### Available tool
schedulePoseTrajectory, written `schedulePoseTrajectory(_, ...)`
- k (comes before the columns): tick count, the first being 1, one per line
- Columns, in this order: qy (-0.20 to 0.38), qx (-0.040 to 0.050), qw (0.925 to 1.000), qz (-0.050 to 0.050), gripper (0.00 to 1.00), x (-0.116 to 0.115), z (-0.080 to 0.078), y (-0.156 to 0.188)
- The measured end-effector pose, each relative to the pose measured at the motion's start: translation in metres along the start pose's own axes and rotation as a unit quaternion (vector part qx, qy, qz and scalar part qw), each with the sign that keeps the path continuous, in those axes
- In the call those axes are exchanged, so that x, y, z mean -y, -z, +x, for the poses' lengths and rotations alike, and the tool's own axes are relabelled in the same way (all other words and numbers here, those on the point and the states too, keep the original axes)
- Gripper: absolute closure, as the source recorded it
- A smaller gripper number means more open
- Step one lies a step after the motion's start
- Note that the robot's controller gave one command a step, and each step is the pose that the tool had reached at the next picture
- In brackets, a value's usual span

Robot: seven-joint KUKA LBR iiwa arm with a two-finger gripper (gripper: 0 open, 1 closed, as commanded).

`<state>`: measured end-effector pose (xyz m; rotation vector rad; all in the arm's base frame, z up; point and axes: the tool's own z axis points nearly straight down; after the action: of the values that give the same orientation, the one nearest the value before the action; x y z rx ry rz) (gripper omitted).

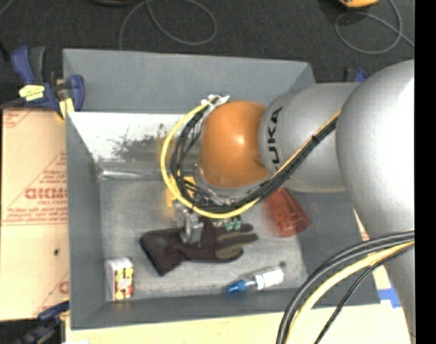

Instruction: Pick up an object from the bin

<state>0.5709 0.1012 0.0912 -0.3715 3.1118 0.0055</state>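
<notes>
The orange wrist cover [229, 153] and its cables hang right over the middle of the bin [85, 213], so the floor under them is hidden. The dark glove [204, 248] has its top edge tucked under the gripper [189, 226]. The reddish see-through thing [288, 217] is half covered by the arm. A yellow bit [168, 194] behind the cables — can't tell what. The print on the little box [120, 278] is too small to read.

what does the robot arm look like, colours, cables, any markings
The arm is made of thick, rounded silver-grey links. A glossy orange cover, dome-shaped, caps its wrist. Black KUKA lettering runs across the grey band beside that dome. Yellow and black cables loop round the wrist and trail back along the link.
</notes>
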Motion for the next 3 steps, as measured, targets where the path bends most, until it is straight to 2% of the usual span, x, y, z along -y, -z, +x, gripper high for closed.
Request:
schedulePoseTrajectory(1, 0.003, 0.0015, 1.0, 0.0, 1.0, -0.0101, -0.0021, 0.063)
schedulePoseTrajectory(3, 0.001, 0.0012, 1.0, 0.0, 1.0, -0.0103, -0.002, 0.0629)
